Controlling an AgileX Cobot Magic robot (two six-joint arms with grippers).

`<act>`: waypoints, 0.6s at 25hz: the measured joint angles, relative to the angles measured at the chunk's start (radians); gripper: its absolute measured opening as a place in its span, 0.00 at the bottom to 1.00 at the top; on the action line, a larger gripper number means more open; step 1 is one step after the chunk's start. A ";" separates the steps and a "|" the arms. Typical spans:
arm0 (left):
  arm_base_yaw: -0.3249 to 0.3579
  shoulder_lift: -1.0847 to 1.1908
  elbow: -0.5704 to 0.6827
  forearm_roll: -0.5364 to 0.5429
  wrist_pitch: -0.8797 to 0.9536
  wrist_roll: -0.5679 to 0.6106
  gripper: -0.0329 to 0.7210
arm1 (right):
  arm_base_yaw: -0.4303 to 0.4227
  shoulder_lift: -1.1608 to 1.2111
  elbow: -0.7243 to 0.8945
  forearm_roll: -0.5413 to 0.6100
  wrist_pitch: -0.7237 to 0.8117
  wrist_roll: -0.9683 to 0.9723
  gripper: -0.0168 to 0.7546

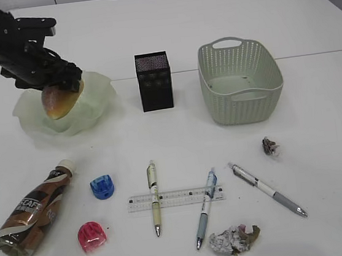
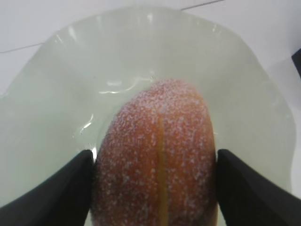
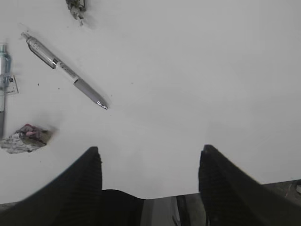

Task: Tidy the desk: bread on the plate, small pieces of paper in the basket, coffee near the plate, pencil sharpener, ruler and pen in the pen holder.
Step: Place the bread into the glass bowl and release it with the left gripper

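the left gripper's fingers (image 2: pixel 56 188) stand apart on either side of the bread (image 2: pixel 157 155), against its flanks, gripping it between them. the left gripper (image 1: pixel 61 85) hangs over the plate (image 1: pixel 102 89), and the bread (image 1: pixel 57 101) is held above the bowl of the plate (image 2: pixel 141 56), tilted toward its near side. that is not yet a release: the bun is still held, and the jaws are spread only by its width. the ruffled rim rises below the bun, so the clear way out after the release is upward, not sideways.

the right gripper (image 3: pixel 149 162) is open and empty, its fingers (image 3: pixel 80 183) wide over bare desk (image 3: pixel 188 70), well to the right of the plate, near the grey pen (image 3: pixel 66 70) and a paper scrap (image 3: pixel 23 137).

taking the plate as the mark: the pen holder (image 1: pixel 154 81) stands just to its right, the basket (image 1: pixel 240 82) further right. the coffee (image 1: pixel 33 213) lies on its side in front of the plate, near the desk's left edge. the blue sharpener (image 1: pixel 102 186) and pink sharpener (image 1: pixel 91 236) lie in front and slightly right, then the ruler (image 1: pixel 175 198) with two pens across it. the crumpled paper (image 1: pixel 234 240) sits close to the front edge. open desk between plate and coffee leaves room to stand the bottle there.
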 joint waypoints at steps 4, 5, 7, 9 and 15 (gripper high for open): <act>0.000 0.004 -0.008 0.003 0.000 -0.006 0.81 | 0.000 0.000 0.000 0.016 0.000 0.013 0.64; 0.000 0.009 -0.008 0.005 0.000 -0.006 0.81 | 0.000 0.000 0.000 0.016 0.000 0.016 0.64; 0.000 0.017 -0.008 0.030 0.002 -0.006 0.82 | 0.000 0.000 0.000 0.018 0.000 0.020 0.64; 0.000 0.023 -0.008 0.073 -0.003 -0.006 0.82 | 0.000 0.000 0.000 0.019 0.000 0.020 0.64; 0.000 0.023 -0.008 0.088 -0.007 -0.025 0.84 | 0.000 0.000 0.000 0.019 0.000 0.024 0.64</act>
